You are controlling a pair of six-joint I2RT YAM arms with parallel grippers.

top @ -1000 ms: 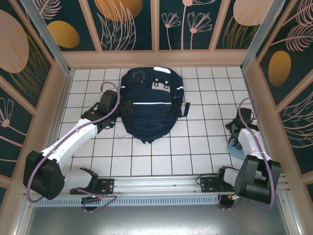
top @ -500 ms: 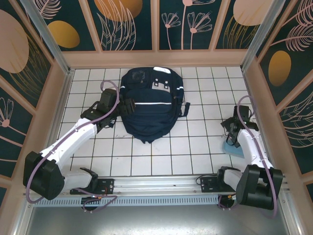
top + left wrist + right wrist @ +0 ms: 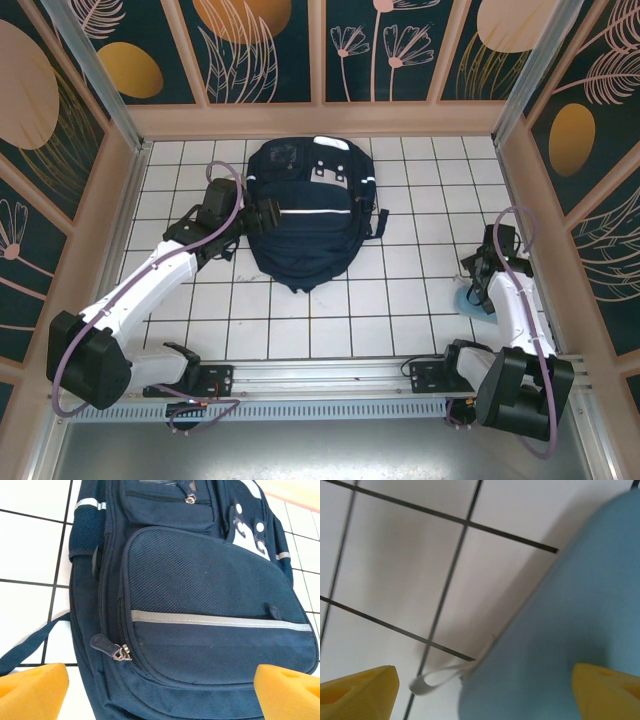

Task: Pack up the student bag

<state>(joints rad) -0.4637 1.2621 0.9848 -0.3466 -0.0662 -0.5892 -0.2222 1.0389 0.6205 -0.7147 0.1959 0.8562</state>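
Left gripper [image 3: 262, 214] is sitting at the left flank of the student bag [image 3: 305, 215], jaws spread wide and gripping nothing. In its wrist view the yellow fingertips [image 3: 30, 690] are framing the bag's front pocket and a zip pull [image 3: 116, 651]. Bag is lying flat on the white tiled table [image 3: 400, 320], centre-back, top toward the far wall. Right gripper [image 3: 478, 292] is pointing down near the right wall, jaws likewise apart, over a light-blue object [image 3: 560, 630]; contact cannot be judged.
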